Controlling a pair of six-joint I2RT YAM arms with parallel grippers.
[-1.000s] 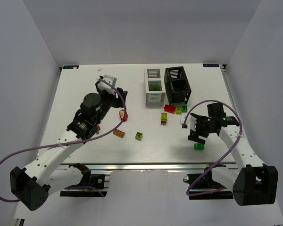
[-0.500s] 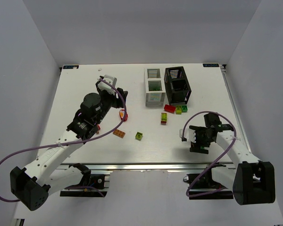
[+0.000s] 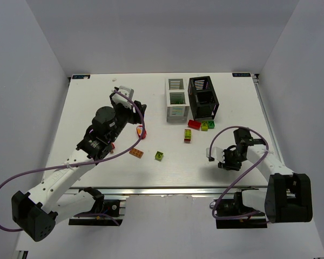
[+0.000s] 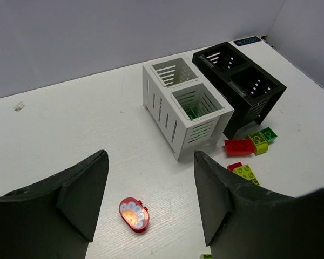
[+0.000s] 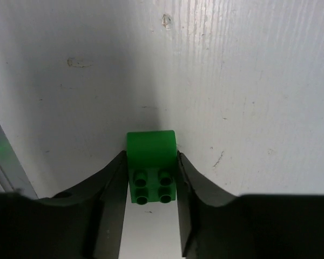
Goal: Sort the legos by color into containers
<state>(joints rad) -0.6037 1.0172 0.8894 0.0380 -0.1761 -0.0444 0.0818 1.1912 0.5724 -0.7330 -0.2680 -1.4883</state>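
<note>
green brick (image 5: 151, 167) sits flat on the surface (image 3: 97, 108), studs facing the wrist cam, near the front right and well apart from the boxes. the right hand (image 5: 150, 178) is clamped on it, one finger pressed against each side. from the top view you can't see the brick, the hand covers it.

further back, the white box (image 3: 176, 100) and black box (image 3: 203, 97) stand side by side, and there's something green in the white one's nearer compartment. a red brick (image 3: 194, 124) and a few yellow-green ones lie just in front of the black box. an orange brick (image 3: 136, 153) and a lime brick (image 3: 160, 156) lie mid-surface.

the left hand (image 4: 150, 162) hangs spread wide, gripping nothing, over a rounded red piece (image 4: 134, 213).
</note>
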